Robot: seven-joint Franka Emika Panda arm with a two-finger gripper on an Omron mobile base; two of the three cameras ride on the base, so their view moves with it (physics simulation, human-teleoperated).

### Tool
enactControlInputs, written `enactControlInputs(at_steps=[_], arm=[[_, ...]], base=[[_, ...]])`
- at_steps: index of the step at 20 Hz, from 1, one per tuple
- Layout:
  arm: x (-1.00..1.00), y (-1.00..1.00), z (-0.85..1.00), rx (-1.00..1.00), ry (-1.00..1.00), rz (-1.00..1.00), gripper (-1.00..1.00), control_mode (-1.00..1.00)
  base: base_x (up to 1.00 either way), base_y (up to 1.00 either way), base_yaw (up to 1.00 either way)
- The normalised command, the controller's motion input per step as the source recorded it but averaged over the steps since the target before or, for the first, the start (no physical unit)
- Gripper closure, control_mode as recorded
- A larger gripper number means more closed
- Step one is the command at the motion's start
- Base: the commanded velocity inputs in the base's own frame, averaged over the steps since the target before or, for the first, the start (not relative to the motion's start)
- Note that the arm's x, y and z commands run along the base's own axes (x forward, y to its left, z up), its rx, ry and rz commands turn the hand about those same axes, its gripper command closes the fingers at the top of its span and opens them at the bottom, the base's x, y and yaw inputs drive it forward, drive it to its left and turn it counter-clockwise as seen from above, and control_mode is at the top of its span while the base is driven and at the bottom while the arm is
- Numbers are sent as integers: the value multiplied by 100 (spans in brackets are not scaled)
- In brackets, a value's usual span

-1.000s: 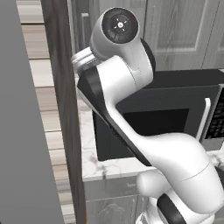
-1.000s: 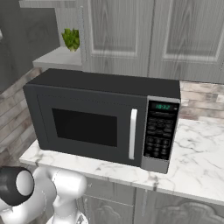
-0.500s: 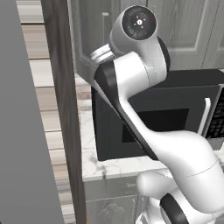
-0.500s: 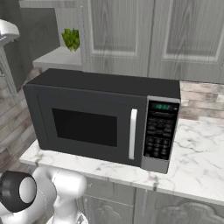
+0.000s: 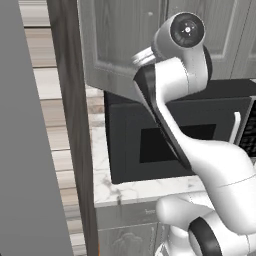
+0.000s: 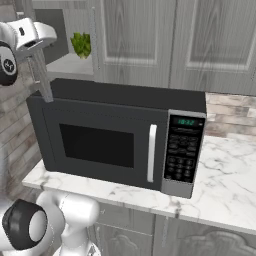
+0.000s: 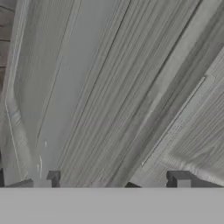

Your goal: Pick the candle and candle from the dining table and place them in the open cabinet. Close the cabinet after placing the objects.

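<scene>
Black microwave (image 6: 120, 145) on white marble table (image 6: 225, 187), door shut, vertical handle (image 6: 151, 152) beside keypad panel (image 6: 182, 155). Green plant (image 6: 81, 44) behind, upper left. Brick-pattern wall (image 6: 227, 115) at right.

Arm (image 5: 200, 150) shell: glossy white, rounded tubular links.
Joints: dark grey to black bands between links.
Joint cap: round dark disc with pale centre, set in white housing.
End effector (image 7: 116, 179): two small dark grey, square-tipped fingers (image 7: 179, 178).
Base joint: black ring, grey cap.
</scene>
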Motion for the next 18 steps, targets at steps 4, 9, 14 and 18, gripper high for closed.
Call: enactControlInputs(at_steps=[4,9,14,18], arm=[[86,-31,1,-2,-16,-16,-100,-100],[94,-17,4,-1,-7,-34,-100,-100],[100,-2,0,3,3,-53,-100,-100],[100,-1,0,16,16,-47,-100,-100]], base=[[0,0,0],[0,0,0],[0,0,0],[0,0,0]])
